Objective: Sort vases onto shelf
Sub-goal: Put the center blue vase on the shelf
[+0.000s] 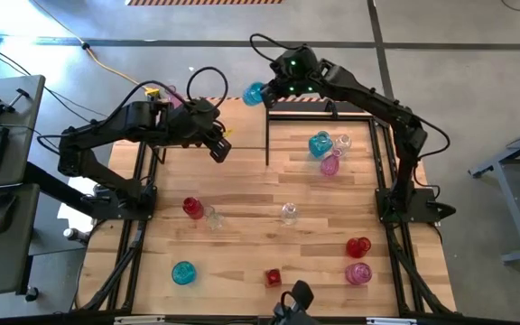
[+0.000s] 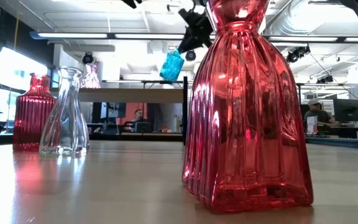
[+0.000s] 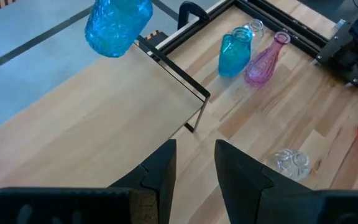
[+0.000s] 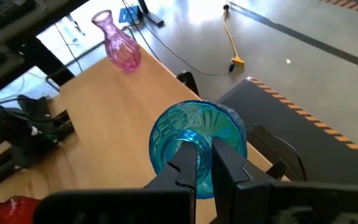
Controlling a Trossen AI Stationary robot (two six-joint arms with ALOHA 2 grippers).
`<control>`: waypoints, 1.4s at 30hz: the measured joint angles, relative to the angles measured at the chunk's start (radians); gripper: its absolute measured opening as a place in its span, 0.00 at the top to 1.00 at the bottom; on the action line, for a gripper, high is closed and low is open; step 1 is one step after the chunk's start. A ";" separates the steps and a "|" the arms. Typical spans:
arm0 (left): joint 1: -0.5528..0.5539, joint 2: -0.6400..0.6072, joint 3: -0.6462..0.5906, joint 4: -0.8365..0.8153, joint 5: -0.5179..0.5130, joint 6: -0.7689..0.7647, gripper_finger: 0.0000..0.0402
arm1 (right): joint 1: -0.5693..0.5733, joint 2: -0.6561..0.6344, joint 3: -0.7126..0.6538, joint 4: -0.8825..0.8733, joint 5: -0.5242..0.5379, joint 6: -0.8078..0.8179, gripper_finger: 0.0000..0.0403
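Note:
My right gripper [image 1: 268, 90] is shut on a teal-blue vase [image 1: 255, 93] held in the air over the far right corner of the shelf [image 1: 242, 126]. The shelf is a light wood panel on a black frame. A pink vase [image 4: 119, 41] stands upright on its base at the shelf's far left corner. My left gripper [image 3: 194, 155] hovers over the shelf's near part, open, with nothing between its fingers. Several more vases stand or lie on the tabletop. My right gripper holds the teal-blue vase by its upper end, at the mouth's rim [image 4: 199, 132]. The fingers [image 4: 186, 163] come slanting down from the table's right side. The vase hangs tilted below them [image 2: 171, 66], lifted clear of the shelf.
A teal vase [image 1: 320, 144], a clear one [image 1: 341, 142] and a pink one [image 1: 330, 164] cluster on the table right of the shelf. Nearer lie red [image 1: 192, 207], clear [image 1: 289, 212], red [image 1: 358, 246], pink [image 1: 357, 273], teal [image 1: 183, 273] and red [image 1: 273, 277] vases.

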 joint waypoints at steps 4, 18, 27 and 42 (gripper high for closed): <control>0.000 0.014 0.000 -0.001 0.009 0.004 0.75 | -0.009 0.028 -0.001 -0.009 -0.003 0.000 1.00; 0.000 0.070 0.000 -0.008 0.047 0.011 0.75 | -0.007 0.050 -0.001 -0.031 -0.021 -0.004 1.00; 0.000 0.069 0.000 -0.007 0.047 0.011 0.75 | 0.000 0.052 -0.001 -0.055 -0.020 -0.019 1.00; 0.000 0.069 0.000 -0.008 0.047 0.010 0.75 | 0.007 0.076 -0.001 -0.039 -0.020 -0.019 1.00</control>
